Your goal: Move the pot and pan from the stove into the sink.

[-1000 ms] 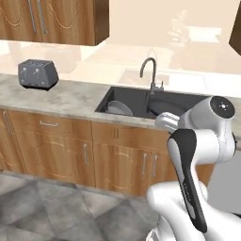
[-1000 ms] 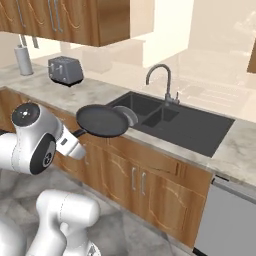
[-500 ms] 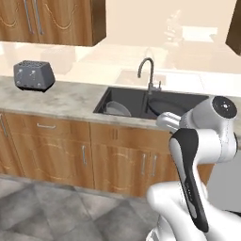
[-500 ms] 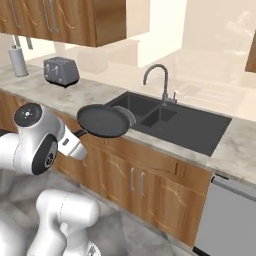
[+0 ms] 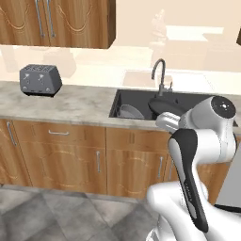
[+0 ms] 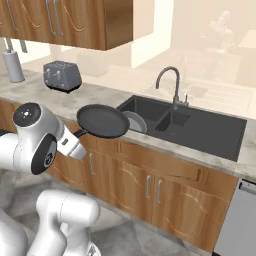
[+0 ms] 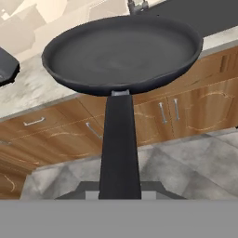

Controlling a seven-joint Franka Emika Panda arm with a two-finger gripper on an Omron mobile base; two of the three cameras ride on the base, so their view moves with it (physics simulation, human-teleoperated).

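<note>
My gripper is shut on the long black handle of the dark-grey pan. It holds the pan level, a little above counter height, by the front of the sink's left basin. In the hand view the pan spreads ahead of me and its handle runs down to my gripper. From the left base view the pan sits just beyond my hand. The grey pot lies in the left basin of the black sink, also seen as the pot in the sink. The stove is out of view.
A grey toaster stands on the stone counter left of the sink. The curved faucet rises behind the basins. A paper-towel roll stands far left. Wooden cabinets hang above and line the front below; a dishwasher is at right.
The whole picture has shifted a little, so the base has moved along the counter. The pan stays in my grip at the same height, near the sink's left basin.
</note>
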